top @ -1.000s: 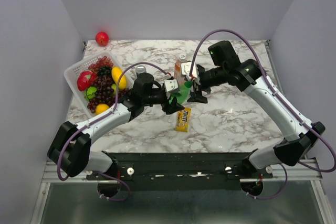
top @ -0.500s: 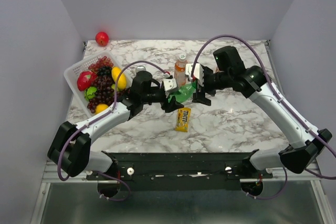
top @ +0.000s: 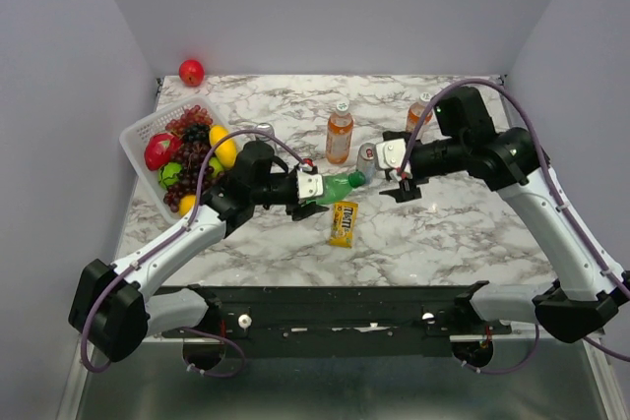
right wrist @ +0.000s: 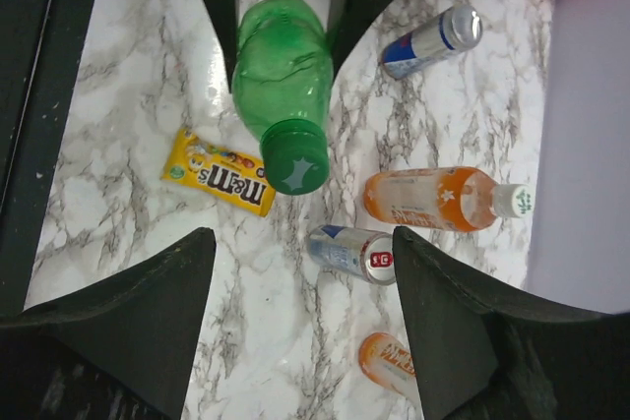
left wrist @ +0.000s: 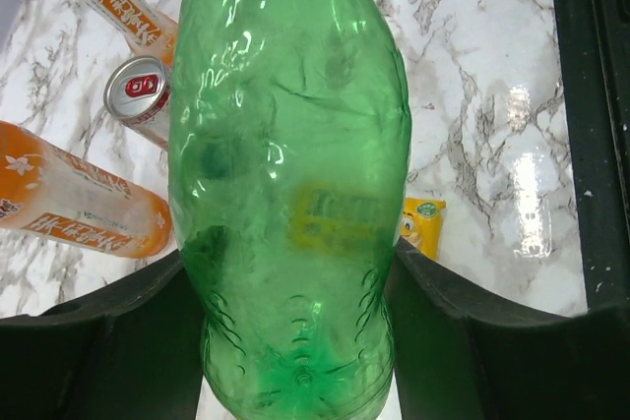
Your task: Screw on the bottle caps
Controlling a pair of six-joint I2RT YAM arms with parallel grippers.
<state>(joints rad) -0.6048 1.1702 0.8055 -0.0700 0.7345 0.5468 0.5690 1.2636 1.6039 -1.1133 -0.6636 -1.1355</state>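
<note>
Right gripper [top: 394, 166] has backed off from the neck of the translucent green plastic bottle [top: 335, 187]. A second ago it was open at that neck; now it hangs to the right of the bottle, jaws spread, with nothing between them. Left gripper [top: 313, 189] is clamped on the bottle's base and holds it on its side above the marble table [top: 463, 233], neck toward the right arm.

The small dark green screw cap [right wrist: 295, 169] sits on the neck, and it looks round in the right wrist view. I'd judge this bottle not yet finished.

The green bottle looks empty, since the yellow candy packet [top: 344, 223] below it shows straight through its wall.

Behind the green bottle stands 1 clear plastic bottle of orange drink [top: 340, 133], upright and white-capped. A 2nd orange bottle [top: 418, 113] is further right behind the right arm. Its top looks pale too, but I can't be sure it is capped.

Just right of the green cap stands 1 blue-and-silver can [top: 366, 156], and another silver-topped can [top: 264, 131] stands left and behind.

Well left of the green bottle, the white slatted basket [top: 138, 135] holds dark grapes and yellow, red and green fruit. A loose red apple [top: 191, 72] lies beyond it.
</note>
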